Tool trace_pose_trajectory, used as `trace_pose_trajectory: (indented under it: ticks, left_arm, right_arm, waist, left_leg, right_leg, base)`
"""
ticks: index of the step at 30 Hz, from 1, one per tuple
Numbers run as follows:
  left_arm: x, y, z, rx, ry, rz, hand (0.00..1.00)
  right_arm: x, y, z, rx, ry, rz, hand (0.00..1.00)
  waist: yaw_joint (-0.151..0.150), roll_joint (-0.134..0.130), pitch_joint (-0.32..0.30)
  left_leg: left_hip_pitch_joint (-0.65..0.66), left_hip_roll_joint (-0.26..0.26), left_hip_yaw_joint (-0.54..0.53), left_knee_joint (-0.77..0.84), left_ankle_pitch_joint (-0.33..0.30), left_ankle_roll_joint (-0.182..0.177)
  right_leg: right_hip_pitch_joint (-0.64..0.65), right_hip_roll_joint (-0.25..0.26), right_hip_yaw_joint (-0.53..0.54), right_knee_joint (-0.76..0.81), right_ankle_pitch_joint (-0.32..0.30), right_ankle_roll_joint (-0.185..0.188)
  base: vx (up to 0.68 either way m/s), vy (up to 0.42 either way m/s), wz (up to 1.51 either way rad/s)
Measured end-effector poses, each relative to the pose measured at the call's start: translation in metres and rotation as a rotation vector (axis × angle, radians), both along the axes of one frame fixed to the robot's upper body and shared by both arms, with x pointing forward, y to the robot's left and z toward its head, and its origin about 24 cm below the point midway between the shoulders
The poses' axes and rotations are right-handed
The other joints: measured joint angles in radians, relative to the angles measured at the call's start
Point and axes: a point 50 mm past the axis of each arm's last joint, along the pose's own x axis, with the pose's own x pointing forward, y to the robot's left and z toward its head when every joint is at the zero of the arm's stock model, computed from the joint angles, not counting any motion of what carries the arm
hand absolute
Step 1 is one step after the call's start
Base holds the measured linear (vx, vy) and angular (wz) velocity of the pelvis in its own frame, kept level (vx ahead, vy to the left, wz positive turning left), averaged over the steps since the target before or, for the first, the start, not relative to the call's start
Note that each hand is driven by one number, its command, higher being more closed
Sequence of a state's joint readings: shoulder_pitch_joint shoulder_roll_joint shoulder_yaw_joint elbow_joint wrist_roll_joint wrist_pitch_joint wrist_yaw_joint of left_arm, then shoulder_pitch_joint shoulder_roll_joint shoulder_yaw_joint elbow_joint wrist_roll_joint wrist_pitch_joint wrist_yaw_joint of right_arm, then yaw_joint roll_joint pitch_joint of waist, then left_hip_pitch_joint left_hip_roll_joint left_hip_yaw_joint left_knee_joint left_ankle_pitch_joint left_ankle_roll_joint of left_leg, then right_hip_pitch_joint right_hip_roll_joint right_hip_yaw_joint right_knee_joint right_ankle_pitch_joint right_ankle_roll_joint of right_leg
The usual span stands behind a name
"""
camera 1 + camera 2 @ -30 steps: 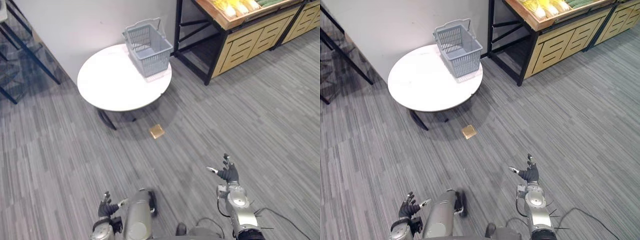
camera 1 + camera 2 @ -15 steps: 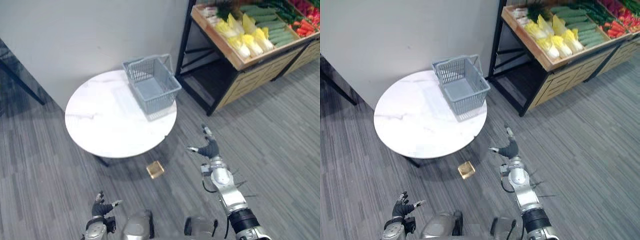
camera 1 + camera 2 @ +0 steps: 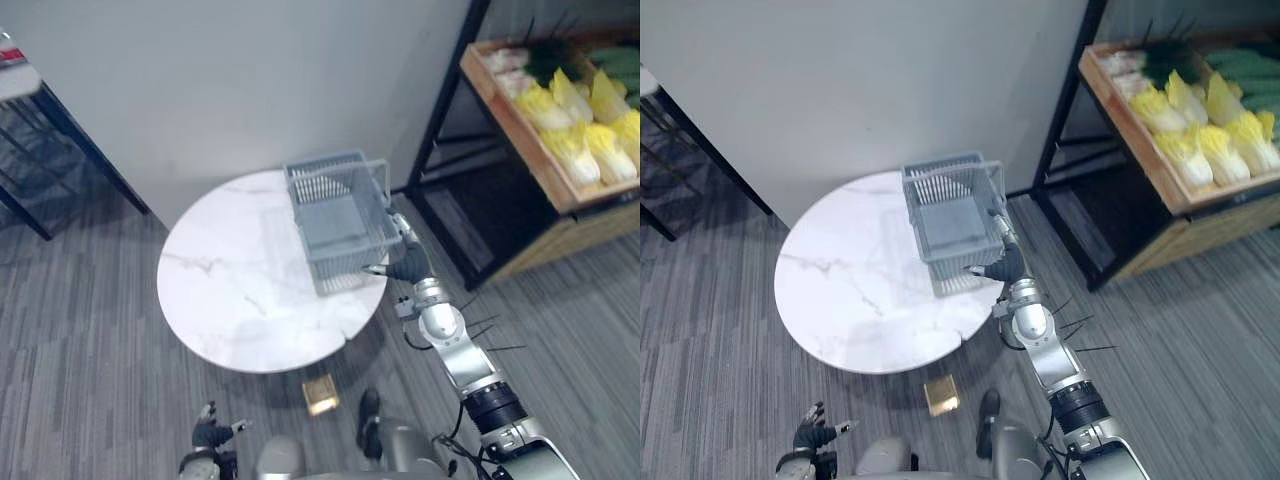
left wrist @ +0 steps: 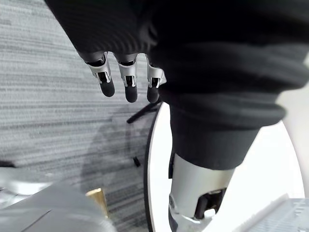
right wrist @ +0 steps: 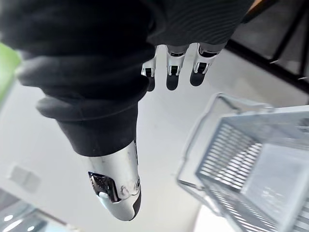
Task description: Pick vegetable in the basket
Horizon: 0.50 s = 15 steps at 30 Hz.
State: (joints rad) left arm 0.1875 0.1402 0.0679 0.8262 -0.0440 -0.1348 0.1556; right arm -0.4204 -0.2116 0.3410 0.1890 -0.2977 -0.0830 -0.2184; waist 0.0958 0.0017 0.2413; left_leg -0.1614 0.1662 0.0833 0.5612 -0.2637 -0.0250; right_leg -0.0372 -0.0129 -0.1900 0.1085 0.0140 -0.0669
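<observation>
An empty grey plastic basket point(image 3: 340, 215) stands on the far right part of a round white table point(image 3: 240, 300). My right hand point(image 3: 408, 267) is open, fingers straight, just off the basket's near right corner; its wrist view has the fingers point(image 5: 169, 73) above the basket point(image 5: 256, 164). Yellow-white cabbages point(image 3: 575, 130) and green vegetables point(image 3: 1250, 65) lie on a wooden shelf at the right. My left hand point(image 3: 212, 435) hangs open low by the floor, and its wrist view looks past its fingers point(image 4: 126, 83) at the table's edge point(image 4: 157, 159).
A small brown box point(image 3: 320, 393) lies on the grey floor under the table's near edge. The black frame of the vegetable stand point(image 3: 445, 120) rises right of the table. A light-topped table with dark legs point(image 3: 45, 150) stands at the far left against the white wall.
The camera has swung, so the table sits nearer and the shelf shifted right. My right hand has reached forward from over the floor to the basket's near right corner.
</observation>
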Motion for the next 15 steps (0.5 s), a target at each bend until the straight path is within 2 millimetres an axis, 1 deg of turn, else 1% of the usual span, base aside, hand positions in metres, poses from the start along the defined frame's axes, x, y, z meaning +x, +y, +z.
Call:
trace_pose_trajectory:
  ticks: [1, 2, 3, 4, 5, 6, 7, 8, 9, 10, 11, 12, 13, 15]
  left_arm:
    - [0.0, 0.0, 0.0, 0.001, 0.001, -0.004, 0.0]
    - [0.0, -0.001, 0.0, 0.001, 0.002, -0.008, 0.0]
    - [-0.002, -0.002, -0.001, 0.0, 0.007, -0.009, 0.0]
    - [-0.002, 0.001, -0.001, 0.007, 0.012, -0.01, 0.0]
    - [-0.002, 0.004, -0.001, 0.015, 0.015, -0.016, 0.0]
    - [-0.001, 0.003, 0.0, 0.016, 0.013, -0.021, 0.0]
    - [0.0, 0.003, 0.0, 0.018, 0.012, -0.025, 0.0]
    - [-0.001, 0.006, 0.0, 0.027, 0.015, -0.025, 0.0]
    - [-0.001, 0.009, 0.001, 0.035, 0.013, -0.027, 0.0]
    - [0.001, 0.011, 0.002, 0.042, 0.01, -0.028, 0.0]
    - [0.004, 0.015, 0.004, 0.055, 0.0, -0.03, 0.0]
    - [0.007, 0.02, 0.007, 0.071, -0.013, -0.031, 0.0]
    - [0.009, 0.023, 0.008, 0.077, -0.018, -0.027, 0.0]
    - [0.021, 0.027, 0.014, 0.101, -0.051, -0.026, 0.0]
  right_arm:
    - [0.003, -0.003, -0.006, -0.047, 0.02, -0.005, 0.0]
    - [0.003, -0.005, -0.01, -0.076, 0.028, -0.009, 0.0]
    - [0.006, -0.008, -0.016, -0.125, 0.047, -0.014, 0.0]
    - [0.007, -0.008, -0.021, -0.144, 0.068, -0.017, 0.0]
    - [0.007, -0.006, -0.026, -0.184, 0.083, -0.011, 0.0]
    - [0.011, -0.003, -0.029, -0.233, 0.087, -0.005, 0.0]
    - [0.014, -0.001, -0.029, -0.259, 0.086, 0.0, 0.0]
    - [0.027, 0.013, -0.016, -0.349, 0.042, 0.036, 0.0]
    - [0.035, 0.019, -0.006, -0.387, 0.009, 0.05, 0.0]
    - [0.04, 0.021, 0.002, -0.409, -0.015, 0.05, 0.0]
    - [0.047, 0.023, 0.014, -0.435, -0.048, 0.043, 0.0]
    - [0.057, 0.027, 0.032, -0.472, -0.094, 0.033, 0.0]
    - [0.061, 0.029, 0.041, -0.488, -0.114, 0.029, 0.0]
    - [0.076, 0.026, 0.07, -0.555, -0.187, -0.025, 0.0]
  waist:
    - [0.002, 0.005, 0.0]
    - [0.002, 0.016, 0.0]
    - [0.004, 0.042, 0.007]
    - [0.011, 0.03, 0.01]
    - [0.023, 0.019, 0.013]
    - [0.027, 0.011, 0.01]
    - [0.028, 0.012, 0.011]
    - [0.037, 0.015, 0.016]
    - [0.041, 0.018, 0.022]
    - [0.046, 0.019, 0.027]
    - [0.057, 0.019, 0.034]
    - [0.061, 0.018, 0.047]
    - [0.06, 0.017, 0.054]
    - [0.065, 0.019, 0.081]
  left_leg:
    - [0.005, -0.011, -0.005, -0.145, 0.038, -0.041]
    - [0.012, -0.01, -0.004, -0.202, 0.089, -0.06]
    - [0.027, -0.002, -0.015, -0.254, 0.184, -0.057]
    - [0.031, -0.008, -0.009, -0.258, 0.191, -0.058]
    - [0.046, -0.028, 0.0, -0.292, 0.191, -0.055]
    - [0.055, -0.048, 0.009, -0.318, 0.199, -0.042]
    - [0.057, -0.057, 0.013, -0.329, 0.203, -0.036]
    - [0.062, -0.075, 0.033, -0.362, 0.207, -0.022]
    - [0.06, -0.08, 0.04, -0.373, 0.211, -0.017]
    - [0.055, -0.082, 0.044, -0.376, 0.211, -0.017]
    - [0.047, -0.084, 0.05, -0.38, 0.214, -0.012]
    - [0.03, -0.086, 0.052, -0.385, 0.217, -0.008]
    - [0.018, -0.088, 0.051, -0.386, 0.22, -0.008]
    - [-0.026, -0.097, 0.043, -0.408, 0.248, 0.0]
  right_leg:
    - [0.013, -0.007, 0.002, -0.001, -0.006, 0.02]
    - [0.02, -0.003, 0.0, 0.001, -0.012, 0.03]
    - [0.035, 0.016, 0.008, 0.007, -0.024, 0.048]
    - [0.036, 0.007, 0.018, 0.008, -0.026, 0.055]
    - [0.032, -0.012, 0.033, 0.005, -0.031, 0.075]
    - [0.031, -0.032, 0.037, -0.003, -0.027, 0.088]
    - [0.03, -0.041, 0.039, -0.009, -0.026, 0.095]
    - [0.013, -0.054, 0.06, -0.016, -0.018, 0.105]
    - [0.01, -0.059, 0.066, -0.03, -0.008, 0.109]
    - [0.006, -0.06, 0.069, -0.037, -0.003, 0.11]
    - [-0.004, -0.06, 0.075, -0.044, 0.004, 0.111]
    - [-0.023, -0.061, 0.078, -0.048, 0.01, 0.11]
    - [-0.034, -0.062, 0.078, -0.049, 0.014, 0.11]
    - [-0.08, -0.063, 0.071, -0.063, 0.029, 0.112]
  base:
    - [0.17, 0.087, 0.01]
    - [0.16, 0.149, -0.03]
    - [0.13, 0.162, -0.05]
    - [0.16, 0.211, -0.15]
    - [0.14, 0.232, -0.08]
    - [0.12, 0.215, -0.04]
    - [0.08, 0.209, -0.11]
    - [0.04, 0.132, -0.19]
    - [0.03, 0.118, -0.23]
    - [0.01, 0.074, -0.15]
    - [0.0, 0.06, -0.12]
    - [-0.01, 0.045, -0.09]
    - [-0.01, 0.03, -0.01]
    - [0.01, 0.024, 0.11]
